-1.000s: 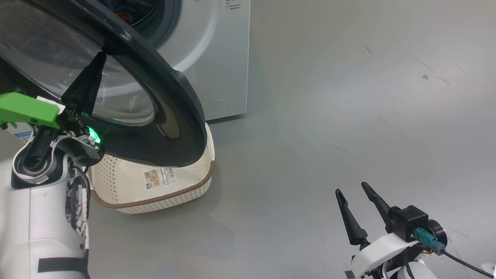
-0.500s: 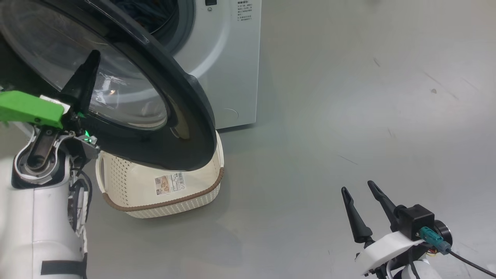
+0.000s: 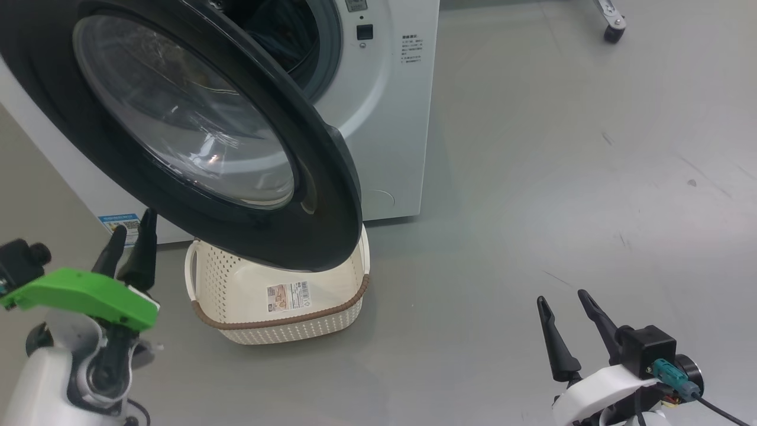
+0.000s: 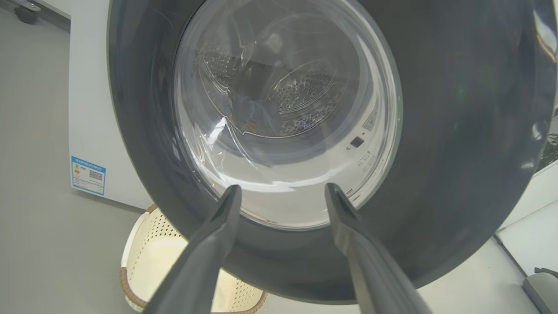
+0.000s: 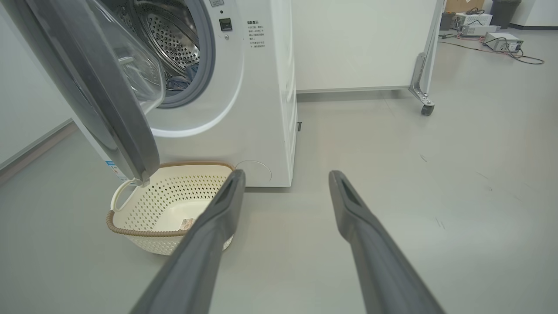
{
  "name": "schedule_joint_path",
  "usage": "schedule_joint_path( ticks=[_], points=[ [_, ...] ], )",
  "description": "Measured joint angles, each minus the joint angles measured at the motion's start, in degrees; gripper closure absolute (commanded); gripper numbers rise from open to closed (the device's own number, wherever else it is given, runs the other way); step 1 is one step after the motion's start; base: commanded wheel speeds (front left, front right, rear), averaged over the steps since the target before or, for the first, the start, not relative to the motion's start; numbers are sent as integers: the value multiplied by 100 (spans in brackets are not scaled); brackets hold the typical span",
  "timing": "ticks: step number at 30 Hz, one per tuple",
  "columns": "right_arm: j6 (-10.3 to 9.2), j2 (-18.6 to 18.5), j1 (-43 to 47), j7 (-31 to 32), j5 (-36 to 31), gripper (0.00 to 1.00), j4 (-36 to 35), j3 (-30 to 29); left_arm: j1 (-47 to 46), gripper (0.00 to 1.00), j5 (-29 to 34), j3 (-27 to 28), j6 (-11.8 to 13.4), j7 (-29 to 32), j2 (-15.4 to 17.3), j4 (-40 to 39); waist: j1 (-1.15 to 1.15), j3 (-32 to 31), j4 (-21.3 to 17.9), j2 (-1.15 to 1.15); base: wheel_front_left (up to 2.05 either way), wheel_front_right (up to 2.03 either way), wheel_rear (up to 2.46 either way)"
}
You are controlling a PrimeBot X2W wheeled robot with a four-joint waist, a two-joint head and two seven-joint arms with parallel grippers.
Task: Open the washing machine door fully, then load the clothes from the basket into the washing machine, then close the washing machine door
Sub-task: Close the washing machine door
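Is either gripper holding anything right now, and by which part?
Nothing is held: left gripper open facing the washing machine door, right gripper open over the floor.

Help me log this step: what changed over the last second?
The left gripper, earlier shut against the washing machine door, drew back and down from it and opened. Unchanged: the door partly open above the basket, the right gripper open.

Left tool [image 3: 136,220] now off the door [image 3: 331,177]

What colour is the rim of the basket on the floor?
Brown, with a woven look, around the cream-white basket; the right wrist view shows it best.
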Motion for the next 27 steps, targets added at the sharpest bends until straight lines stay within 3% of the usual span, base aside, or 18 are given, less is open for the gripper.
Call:
schedule_joint_path(
  ticks=[7, 17, 27],
  points=[
    [0, 8, 7, 0, 0, 0, -36, -83, 736, 0, 1046, -519, -3, -1047, 107, -9, 0, -100, 201, 0, 0, 0, 0],
    [0, 12, 7, 0, -15, 0, -91, -8, 1592, 0, 1903, -426, 36, -2384, 127, 258, 0, -235, 290, 0, 0, 0, 0],
    [0, 22, 65, 0, -42, 0, -101, -168, 1953, 0, 2294, -214, 347, -2262, -8, 304, 0, -406, 317, 0, 0, 0, 0]
  ],
)
